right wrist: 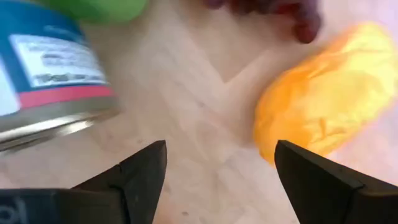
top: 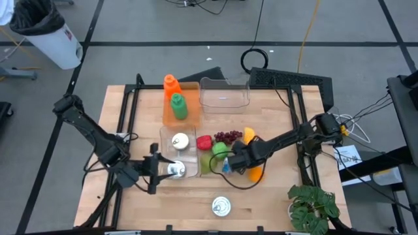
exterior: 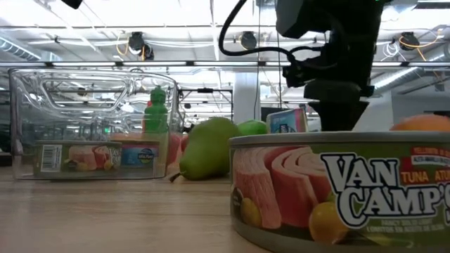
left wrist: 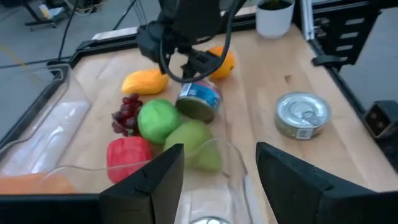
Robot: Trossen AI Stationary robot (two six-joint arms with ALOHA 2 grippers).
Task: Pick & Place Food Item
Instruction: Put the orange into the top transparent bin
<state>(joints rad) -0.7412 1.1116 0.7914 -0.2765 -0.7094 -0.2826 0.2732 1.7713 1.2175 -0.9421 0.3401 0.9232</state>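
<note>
My right gripper (top: pixel 227 164) (right wrist: pixel 221 163) points down, open, just above a blue-labelled can (left wrist: pixel 200 99) (right wrist: pixel 43 68), which lies on its side near the pear (left wrist: pixel 196 144) beside a green apple (left wrist: pixel 157 120). Its fingers touch nothing; bare wood shows between them. A yellow-orange fruit (right wrist: pixel 329 93) lies on its other side. My left gripper (top: pixel 162 170) (left wrist: pixel 221 152) is open at the near end of a clear bin (top: pixel 161 150), above its rim, holding nothing. In the bin lie two cans (top: pixel 179 140) (top: pixel 176 170). A tuna can (top: pixel 221 206) stands upright near the table's front edge.
A red fruit (top: pixel 204 141), grapes (top: pixel 227 136) and an orange (top: pixel 255 173) crowd around the right gripper. An orange tray (top: pixel 191 116) with two bottles and a second clear bin (top: pixel 225 94) stand at the back. A potted plant (top: pixel 313 205) is at the front right.
</note>
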